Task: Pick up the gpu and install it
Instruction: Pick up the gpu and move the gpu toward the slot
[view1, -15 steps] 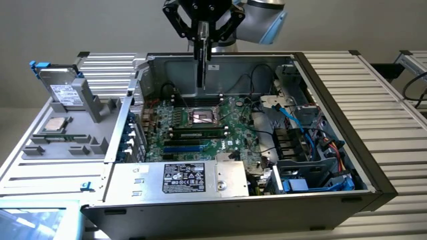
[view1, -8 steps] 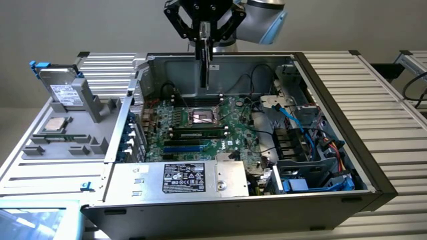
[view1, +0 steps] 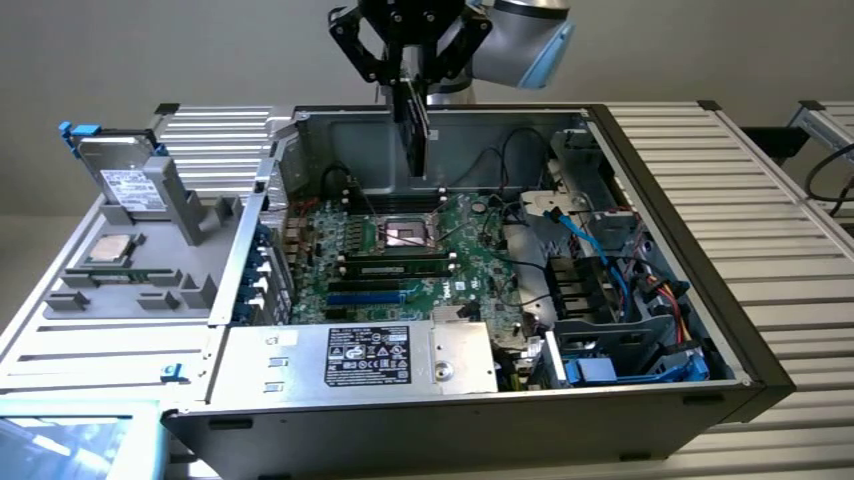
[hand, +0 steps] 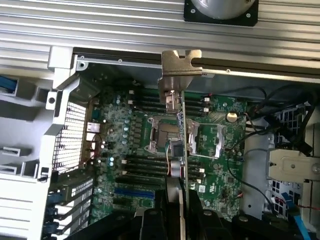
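Note:
The gpu (view1: 416, 135) hangs edge-down in my gripper (view1: 411, 88), which is shut on its upper end, above the back part of the open computer case (view1: 667, 150). The card's lower edge hovers over the green motherboard (view1: 400, 245), near the CPU socket (view1: 404, 232), without touching it. In the wrist view the gpu (hand: 178, 130) appears edge-on, its silver end bracket (hand: 181, 67) pointing toward the case wall, with the motherboard (hand: 135, 145) beneath. My gripper (hand: 176, 215) clamps the card from both sides.
A silver hard drive (view1: 131, 185) and a CPU chip (view1: 110, 250) rest on the grey fixture at the exterior view's left. Inside the case are memory sticks (view1: 394, 265), blue slots (view1: 367, 298), the power supply (view1: 380, 358), and blue cables (view1: 587, 240) by the drive cage.

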